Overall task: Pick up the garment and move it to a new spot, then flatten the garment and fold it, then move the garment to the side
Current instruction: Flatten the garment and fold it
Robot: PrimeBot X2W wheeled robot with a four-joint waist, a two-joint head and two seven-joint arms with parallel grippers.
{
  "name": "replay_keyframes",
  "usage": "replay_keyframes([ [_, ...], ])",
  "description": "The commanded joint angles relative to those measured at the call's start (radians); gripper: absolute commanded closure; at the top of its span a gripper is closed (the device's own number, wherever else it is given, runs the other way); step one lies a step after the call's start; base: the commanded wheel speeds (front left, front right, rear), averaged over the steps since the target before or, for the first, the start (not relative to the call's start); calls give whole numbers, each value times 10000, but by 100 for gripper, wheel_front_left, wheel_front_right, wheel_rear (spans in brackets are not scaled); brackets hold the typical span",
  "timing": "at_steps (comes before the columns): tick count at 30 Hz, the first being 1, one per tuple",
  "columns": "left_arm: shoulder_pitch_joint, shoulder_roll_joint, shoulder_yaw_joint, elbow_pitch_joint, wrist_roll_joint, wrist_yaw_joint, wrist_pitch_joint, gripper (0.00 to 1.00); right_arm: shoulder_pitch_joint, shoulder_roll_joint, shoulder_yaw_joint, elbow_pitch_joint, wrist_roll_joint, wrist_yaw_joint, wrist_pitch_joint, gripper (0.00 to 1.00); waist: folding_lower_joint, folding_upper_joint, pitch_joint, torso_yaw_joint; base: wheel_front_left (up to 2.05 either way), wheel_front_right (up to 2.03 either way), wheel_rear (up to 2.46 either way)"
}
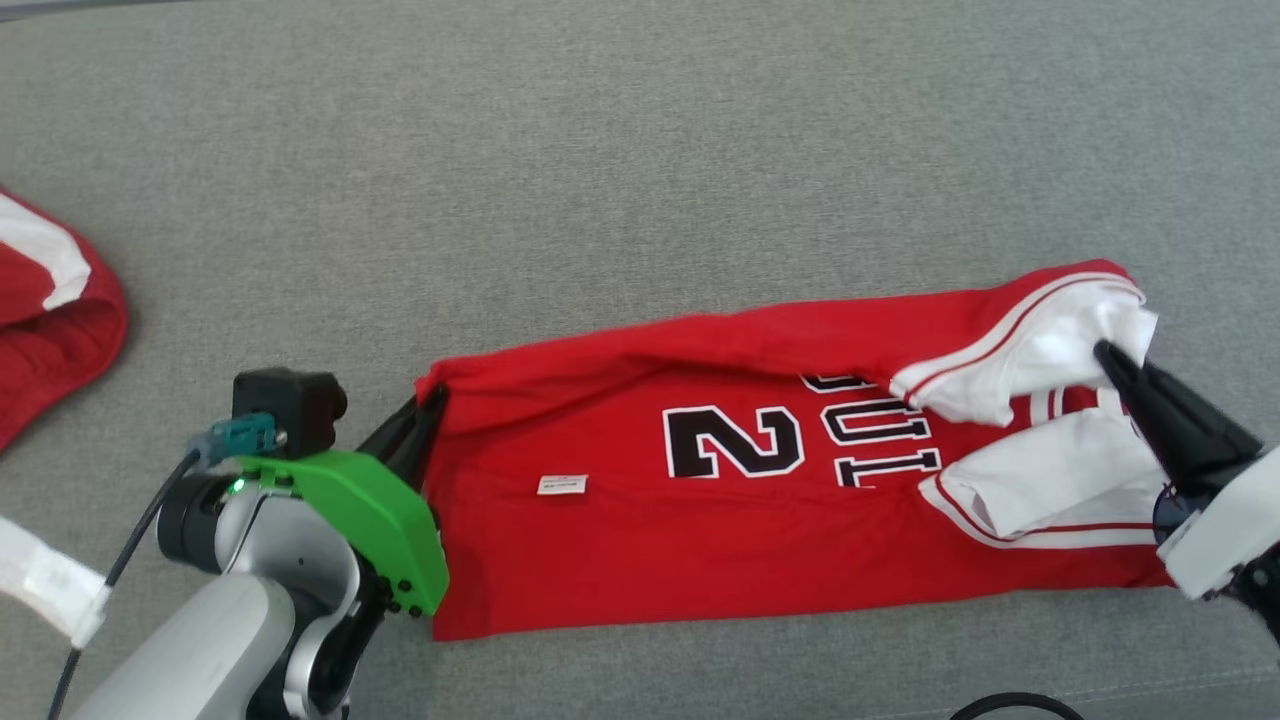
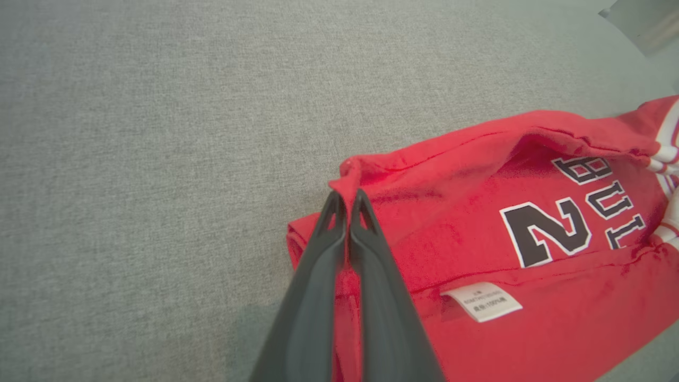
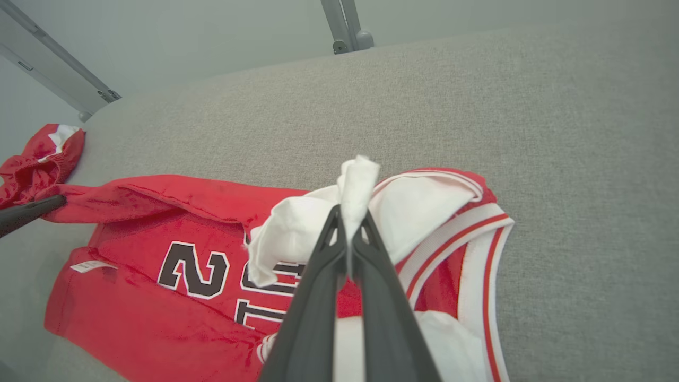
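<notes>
Red garment [image 1: 640,550] stretches, pinched, between left pincer [image 1: 436,396] and right pincer [image 1: 1106,353].

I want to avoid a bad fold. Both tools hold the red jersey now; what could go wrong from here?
1. The right tool pinches only a small tip of white cloth; it may slip out under a pull.
2. The left tool holds one corner of the jersey, whose far edge is rolled over; the fold may come out crooked.
3. Another garment lies to the left; a move to that side might hit it.
</notes>
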Motion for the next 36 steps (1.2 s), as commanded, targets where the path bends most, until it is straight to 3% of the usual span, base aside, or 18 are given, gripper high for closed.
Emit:
replay_keyframes([
  [1,361,140,104,-153,-105,145,-114,100,389,249,-100,-172,7,-4,-102,100,1,0,-95,-410,0,0,0],
  [9,1925,592,293,-1184,-332,734,-631,100,1557,1262,-380,-474,-267,-2,-393,100,1,0,-187,-853,0,0,0],
  [17,2491,680,288,-1077,-417,887,-800,100,1798,1036,-119,-122,-469,-2,32,100,1,0,-212,-846,0,0,0],
  [18,2558,632,275,-1018,-407,920,-855,76,1807,962,-51,15,-601,-2,83,47,1,0,-207,-831,0,0,0],
  [19,2619,548,273,-986,-461,917,-924,38,1804,905,21,129,-709,-2,107,0,1,0,-198,-809,0,0,0],
  [20,2682,509,274,-941,-424,904,-1006,0,1772,886,62,193,-790,-2,64,0,1,0,-193,-790,0,0,0],
  [26,3186,744,325,-830,321,1244,-2041,0,1937,606,-399,12,-691,-2,366,0,1,0,-330,-764,0,0,0],
  [30,3761,724,586,-1232,969,1876,-3330,0,2026,526,-1335,-457,-572,1,856,0,1,0,-482,-774,0,0,0],
  [36,4167,546,891,-1242,1886,2598,-4560,0,1528,623,-1756,-171,-881,-1,1808,0,1,0,-509,-628,0,0,0],
])
